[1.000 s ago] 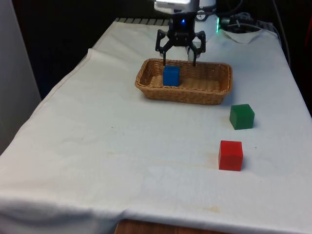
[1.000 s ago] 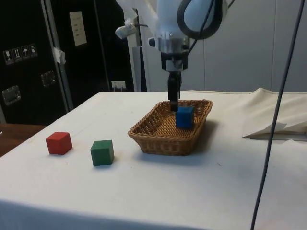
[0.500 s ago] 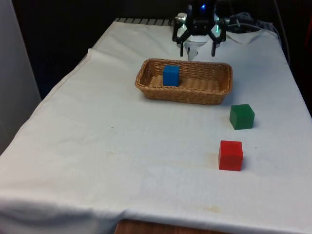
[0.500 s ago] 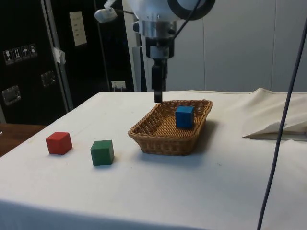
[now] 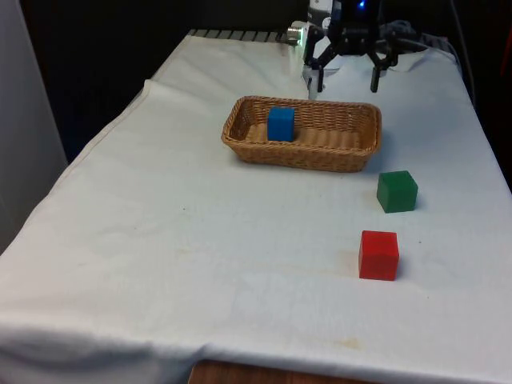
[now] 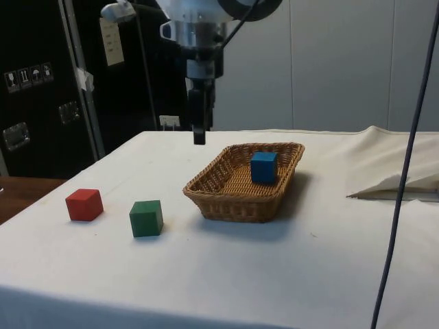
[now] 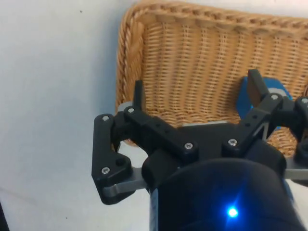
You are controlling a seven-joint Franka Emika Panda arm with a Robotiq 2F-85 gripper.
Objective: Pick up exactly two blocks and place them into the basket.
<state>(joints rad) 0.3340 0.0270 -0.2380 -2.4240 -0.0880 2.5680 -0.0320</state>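
A blue block [image 5: 281,124] [image 6: 263,167] [image 7: 276,94] lies inside the wicker basket [image 5: 336,156] [image 6: 226,202] [image 7: 192,62], toward its end at the front view's left. On the cloth at the front view's right sit a green block [image 5: 397,191] [image 6: 146,218] and, nearer the camera, a red block [image 5: 378,254] [image 6: 84,204]. My gripper [image 5: 347,80] [image 6: 199,139] [image 7: 195,89] hangs open and empty in the air above the basket's far rim, toward its end at the front view's right.
A rumpled fold of the white cloth [image 6: 398,185] lies beyond the basket in the side view. A dark cable [image 6: 405,157] hangs down in the side view's right. The table's front edge [image 5: 264,364] is near the camera.
My open gripper rose out of the basket, leaving the blue block there, and moved toward the front view's right, away from the block.
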